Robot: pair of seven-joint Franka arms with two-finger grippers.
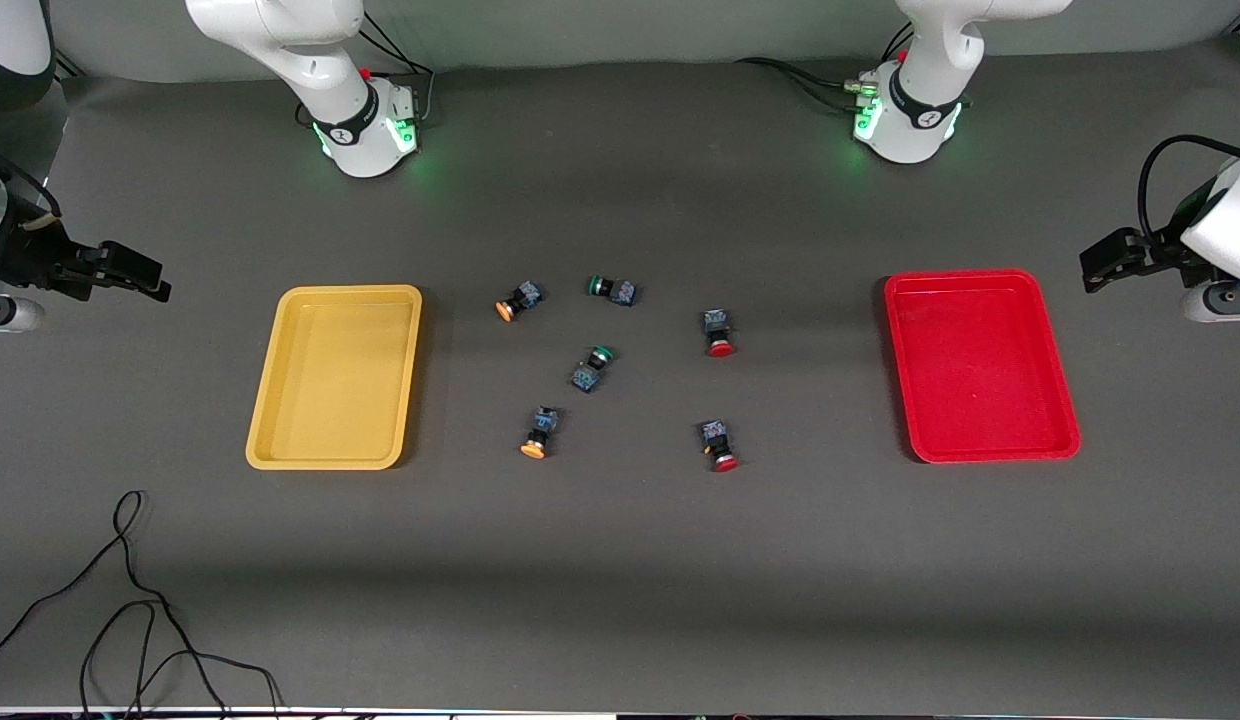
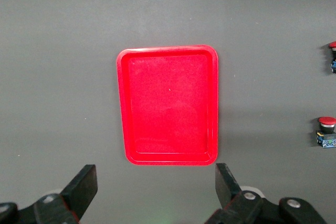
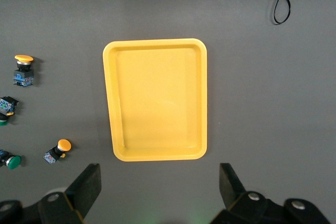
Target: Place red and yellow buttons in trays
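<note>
The yellow tray (image 1: 335, 375) lies toward the right arm's end of the table and the red tray (image 1: 980, 365) toward the left arm's end; both are empty. Between them lie two orange-yellow buttons (image 1: 520, 299) (image 1: 540, 432) and two red buttons (image 1: 718, 333) (image 1: 718, 445), all on their sides. My right gripper (image 3: 160, 187) is open and empty, high up, looking down on the yellow tray (image 3: 157, 98). My left gripper (image 2: 156, 187) is open and empty, high up, looking down on the red tray (image 2: 167, 103). In the front view both grippers (image 1: 130, 272) (image 1: 1105, 260) show at the edges.
Two green-capped buttons (image 1: 610, 289) (image 1: 592, 367) lie among the others in the middle. A loose black cable (image 1: 130, 600) lies on the table near the front camera at the right arm's end. The dark mat (image 1: 620, 560) covers the table.
</note>
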